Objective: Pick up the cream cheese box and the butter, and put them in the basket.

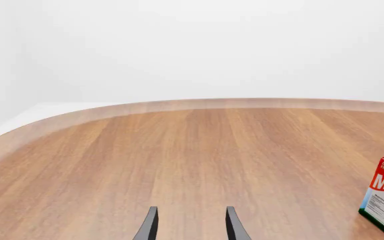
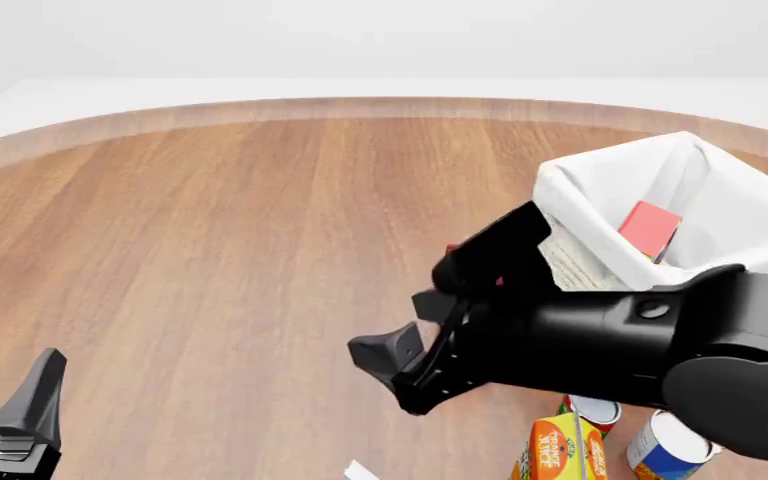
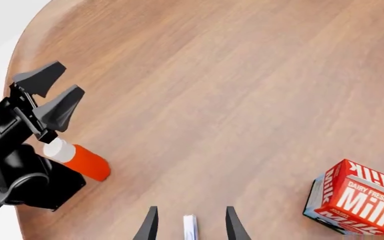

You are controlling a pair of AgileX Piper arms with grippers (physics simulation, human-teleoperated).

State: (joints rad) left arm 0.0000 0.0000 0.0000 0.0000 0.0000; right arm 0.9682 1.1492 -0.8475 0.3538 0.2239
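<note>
Simulated tabletop test scene, rounded wooden table against featureless white surroundings, groceries such as a milk carton and juice carton, no room furnishings

Table: round-edged, warm brown wood grain, paler rim.
Basket: at 3 o'clock, white cloth lining.
Milk carton: red and white, upright, near the middle.
Orange carton: at 5 o'clock.
Cans: at 5 o'clock, just beside the orange carton.
Orange bottle: white cap, lying flat, at 7 o'clock.
</note>
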